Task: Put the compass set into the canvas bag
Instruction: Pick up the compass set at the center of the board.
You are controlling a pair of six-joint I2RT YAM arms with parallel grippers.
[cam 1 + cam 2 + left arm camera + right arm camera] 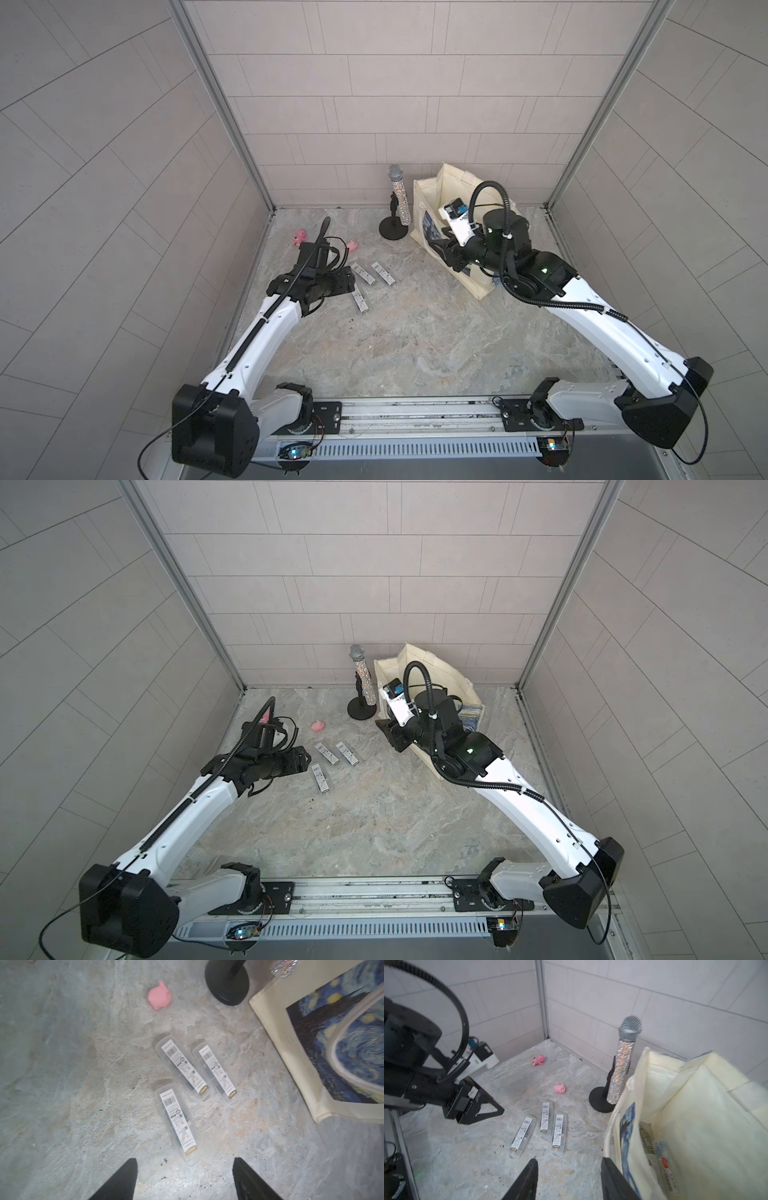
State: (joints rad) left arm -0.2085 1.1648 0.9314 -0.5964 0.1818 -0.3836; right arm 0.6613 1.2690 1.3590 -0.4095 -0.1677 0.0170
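Observation:
Three compass sets in clear cases with white labels lie on the stone table: one nearest my left gripper [178, 1124], two beyond it side by side [181, 1068] [216, 1073]; both top views show them [359, 301] [326, 753]. My left gripper [185, 1159] hovers open just short of the nearest case, with nothing between its fingers. The cream canvas bag [432, 195] [685, 1105] with its starry-night print stands open at the back right. More clear cases [666, 1172] lie inside it. My right gripper [568, 1160] is open and empty beside the bag's rim.
A glittery microphone [399, 195] on a black round stand rises just left of the bag. Two pink pig toys [538, 1060] [560, 1088] lie behind the cases. Tiled walls close in the back and both sides.

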